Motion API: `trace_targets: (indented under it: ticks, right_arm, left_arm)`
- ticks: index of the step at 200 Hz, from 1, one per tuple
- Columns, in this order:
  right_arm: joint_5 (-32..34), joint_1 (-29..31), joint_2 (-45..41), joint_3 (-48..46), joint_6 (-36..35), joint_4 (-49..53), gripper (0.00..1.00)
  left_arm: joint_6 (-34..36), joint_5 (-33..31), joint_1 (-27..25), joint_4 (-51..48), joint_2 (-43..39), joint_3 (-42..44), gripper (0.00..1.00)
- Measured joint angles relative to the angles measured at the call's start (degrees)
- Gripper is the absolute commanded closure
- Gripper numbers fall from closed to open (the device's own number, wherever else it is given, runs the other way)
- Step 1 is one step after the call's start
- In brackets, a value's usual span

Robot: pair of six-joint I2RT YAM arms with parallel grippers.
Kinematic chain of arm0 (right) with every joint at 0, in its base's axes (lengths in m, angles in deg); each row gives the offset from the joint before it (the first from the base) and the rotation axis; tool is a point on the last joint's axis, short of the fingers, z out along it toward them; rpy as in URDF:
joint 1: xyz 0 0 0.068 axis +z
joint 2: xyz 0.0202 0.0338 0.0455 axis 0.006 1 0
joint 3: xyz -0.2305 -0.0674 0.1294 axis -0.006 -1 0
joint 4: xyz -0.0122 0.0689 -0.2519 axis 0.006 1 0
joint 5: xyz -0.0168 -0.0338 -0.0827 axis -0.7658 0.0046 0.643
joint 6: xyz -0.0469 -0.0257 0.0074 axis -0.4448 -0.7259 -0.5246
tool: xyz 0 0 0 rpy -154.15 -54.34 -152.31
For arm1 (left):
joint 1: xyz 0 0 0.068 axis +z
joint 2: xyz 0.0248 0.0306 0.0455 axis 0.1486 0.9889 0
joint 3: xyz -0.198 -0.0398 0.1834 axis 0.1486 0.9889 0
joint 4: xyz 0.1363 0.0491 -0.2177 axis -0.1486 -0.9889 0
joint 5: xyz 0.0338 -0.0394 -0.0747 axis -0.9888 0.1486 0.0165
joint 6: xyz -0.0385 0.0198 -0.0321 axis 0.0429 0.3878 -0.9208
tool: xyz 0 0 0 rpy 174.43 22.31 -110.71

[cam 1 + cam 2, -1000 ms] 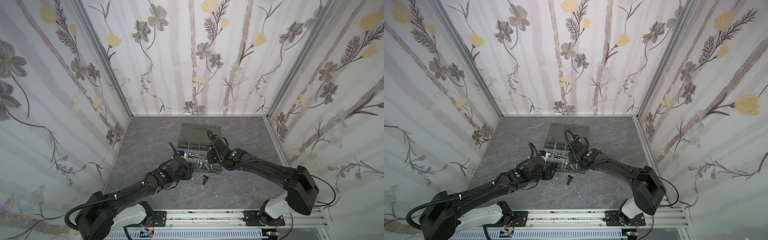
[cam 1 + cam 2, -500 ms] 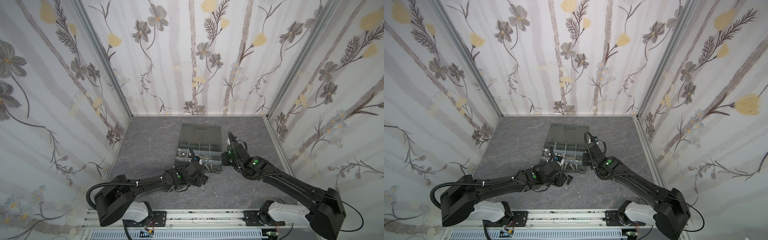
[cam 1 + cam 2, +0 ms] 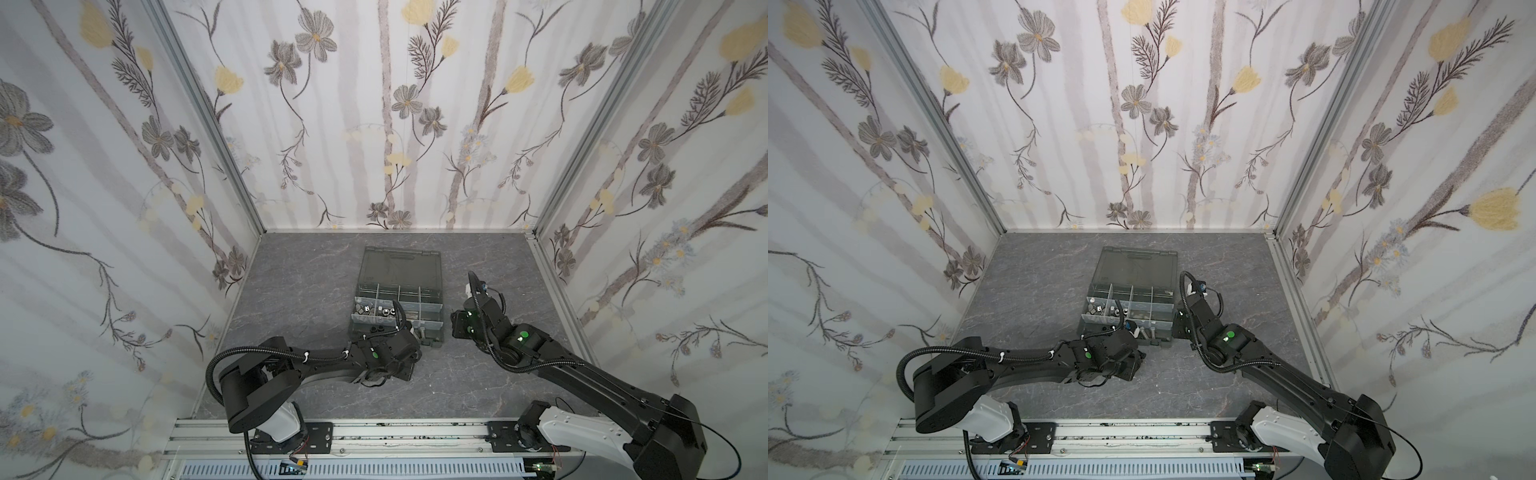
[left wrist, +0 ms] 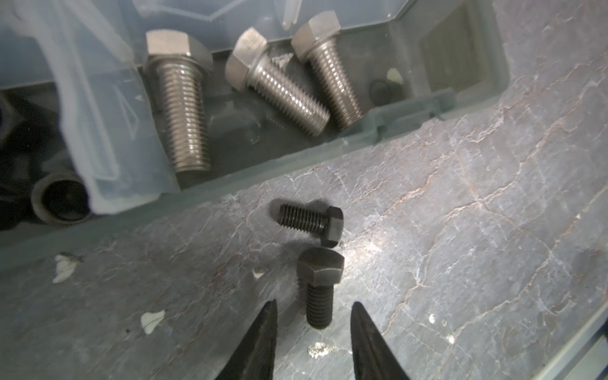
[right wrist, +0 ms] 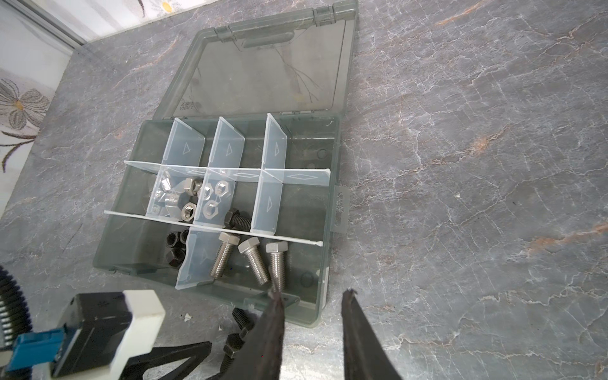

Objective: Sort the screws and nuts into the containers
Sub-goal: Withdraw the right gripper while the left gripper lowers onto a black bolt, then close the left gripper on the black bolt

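Black screw (image 4: pixel 320 269) on tabletop (image 4: pixel 460 230) between tips of left tool (image 4: pixel 315 304) — jaws parted, nothing gripped, straddling the shaft so closing should pinch it; right tool (image 5: pixel 312 292) parted, empty.

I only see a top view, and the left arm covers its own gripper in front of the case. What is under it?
Observer: The left wrist view shows two black bolts lying on the table outside the case. The left gripper has its open jaws either side of the shaft of the nearer bolt, not touching it.
Operator: Any black bolt inside already?
Observer: A third black bolt lies in the case's middle row, seen from the right wrist.
Operator: Right gripper loaded?
Observer: No, the right gripper is open and empty.
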Motion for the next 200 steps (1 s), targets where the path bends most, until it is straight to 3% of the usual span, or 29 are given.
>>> trace_targets:
  ticks: [49,142,200]
  right_arm:
    - [-0.02,-0.07,-0.76,-2.19,0.76,-0.5,0.68]
    - [-0.07,-0.04,-1.62,-3.5,1.33,-0.96,0.69]
    - [-0.07,-0.04,-4.11,-6.21,2.4,-0.98,0.69]
  left_arm:
    - [-0.13,-1.68,-0.79,0.02,1.66,0.04,0.65]
    - [2.14,-7.69,-4.39,3.41,6.67,-2.34,0.83]
    - [3.19,-8.87,-6.34,-0.17,5.64,-3.67,0.85]
